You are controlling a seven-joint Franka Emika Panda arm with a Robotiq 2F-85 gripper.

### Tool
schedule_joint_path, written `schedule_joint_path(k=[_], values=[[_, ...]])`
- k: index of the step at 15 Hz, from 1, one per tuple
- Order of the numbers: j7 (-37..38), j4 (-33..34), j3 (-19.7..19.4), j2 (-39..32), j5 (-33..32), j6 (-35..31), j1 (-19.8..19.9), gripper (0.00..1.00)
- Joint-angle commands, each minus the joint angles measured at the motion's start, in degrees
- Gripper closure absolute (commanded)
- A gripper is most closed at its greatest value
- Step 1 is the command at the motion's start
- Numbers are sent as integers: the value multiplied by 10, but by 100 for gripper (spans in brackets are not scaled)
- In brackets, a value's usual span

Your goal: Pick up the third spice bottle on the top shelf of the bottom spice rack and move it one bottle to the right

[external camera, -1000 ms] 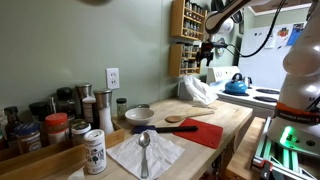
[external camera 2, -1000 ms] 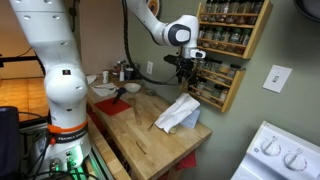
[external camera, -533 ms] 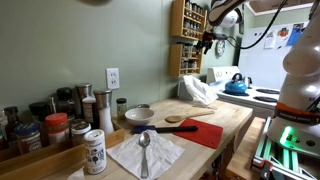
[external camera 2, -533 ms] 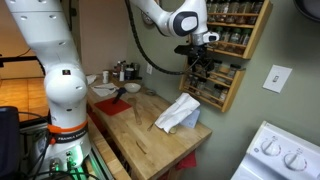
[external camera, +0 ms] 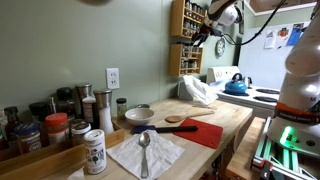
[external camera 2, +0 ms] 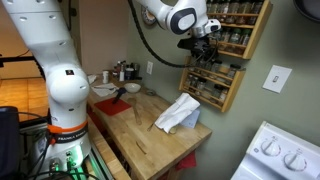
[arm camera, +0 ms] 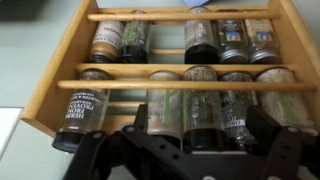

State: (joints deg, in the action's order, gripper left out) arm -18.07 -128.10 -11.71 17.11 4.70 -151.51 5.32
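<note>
hovering close in front, the gripper shows spread dark fingers with nothing between them, squared to the bottom spice rack, likely for a straight reach. behind the rail of the top shelf, the third spice bottle stands upright, dark-capped, a gap on its left, a neighbour just beside it.

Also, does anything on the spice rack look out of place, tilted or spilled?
Nothing looks spilled or tilted. In the wrist view the jars stand upright on the spice rack; only the upper row has a gap after its second jar.
</note>
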Motion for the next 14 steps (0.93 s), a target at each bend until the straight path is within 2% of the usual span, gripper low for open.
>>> schedule_joint_path(k=[1, 9, 14], values=[[-11, -3, -13, -4, 10, -34, -10, 0], [-35, 6, -32, -15, 79, -45, -45, 0], [-60, 6, -39, -28, 143, -95, -72, 0]])
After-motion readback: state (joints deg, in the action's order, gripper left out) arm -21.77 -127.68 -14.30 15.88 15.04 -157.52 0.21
